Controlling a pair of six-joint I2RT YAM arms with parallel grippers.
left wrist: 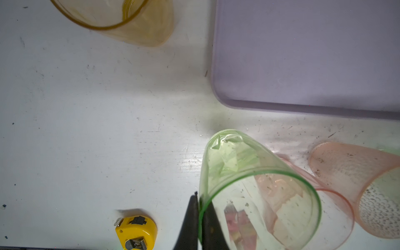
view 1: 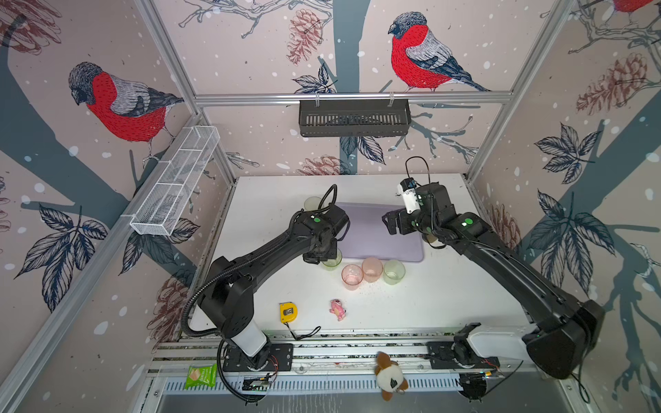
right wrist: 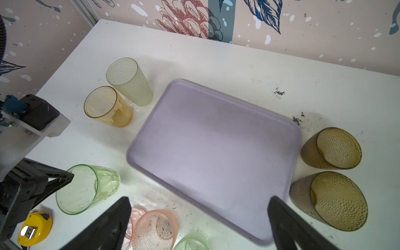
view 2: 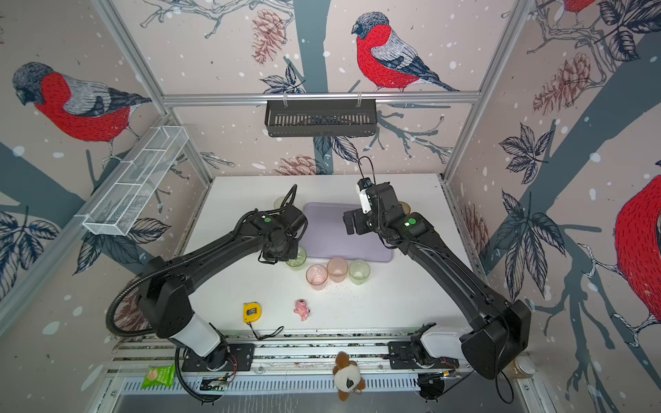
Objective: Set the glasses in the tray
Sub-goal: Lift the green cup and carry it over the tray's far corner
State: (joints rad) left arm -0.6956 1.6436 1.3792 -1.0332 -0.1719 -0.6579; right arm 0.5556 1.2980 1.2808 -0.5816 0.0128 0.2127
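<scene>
Left gripper [left wrist: 200, 203] is closed on the rim wall of the green glass [left wrist: 249, 173], pinching it from inside and outside. Right gripper [right wrist: 200, 201] hangs wide open above the empty tray [right wrist: 216, 140], holding nothing. The glass is judged light, thin-walled, stiff and smooth, so a one-wall rim pinch may let it swing or slip, and a deeper hold is advisable. It hangs just beside the tray's near corner, lifted just off the bench [left wrist: 86, 129].

text: none legible | green packet [view 1: 200, 376]: print too small to read
</scene>
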